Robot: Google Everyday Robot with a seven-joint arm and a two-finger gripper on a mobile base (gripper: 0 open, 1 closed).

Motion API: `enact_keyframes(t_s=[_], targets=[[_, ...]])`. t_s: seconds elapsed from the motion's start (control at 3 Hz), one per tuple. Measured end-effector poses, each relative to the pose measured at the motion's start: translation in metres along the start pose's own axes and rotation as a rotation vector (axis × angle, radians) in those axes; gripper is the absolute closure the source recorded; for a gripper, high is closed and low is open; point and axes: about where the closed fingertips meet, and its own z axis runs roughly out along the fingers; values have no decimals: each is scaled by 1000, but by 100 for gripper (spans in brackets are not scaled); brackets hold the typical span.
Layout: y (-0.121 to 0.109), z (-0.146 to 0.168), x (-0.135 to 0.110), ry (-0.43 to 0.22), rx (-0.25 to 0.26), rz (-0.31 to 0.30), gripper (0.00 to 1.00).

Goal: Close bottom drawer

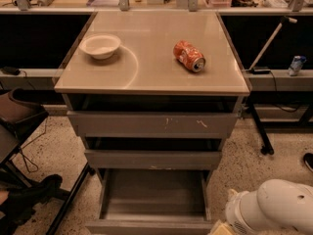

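The bottom drawer point(154, 194) is the lowest of three grey drawers and stands pulled far out, showing its empty grey box interior; its plain front lies at the lower frame edge. My white arm point(276, 209) is at the lower right, beside the drawer's right side. Only a pale yellow tip of my gripper point(221, 228) shows at the bottom edge, close to the right front corner of the drawer. I cannot tell if it touches the drawer.
The top drawer point(151, 125), with white scratches, and the middle drawer point(152, 159) stick out slightly. A white bowl point(100, 45) and a red can point(189, 56) on its side lie on the cabinet top. A chair point(19, 116) and black legs point(68, 202) stand at the left.
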Motion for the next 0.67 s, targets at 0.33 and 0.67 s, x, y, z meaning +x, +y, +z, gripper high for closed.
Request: enact_keyframes(t_s=[0.33, 0.67], targets=[[1, 27, 24, 4, 4, 37, 0], [11, 94, 84, 58, -28, 106, 0]])
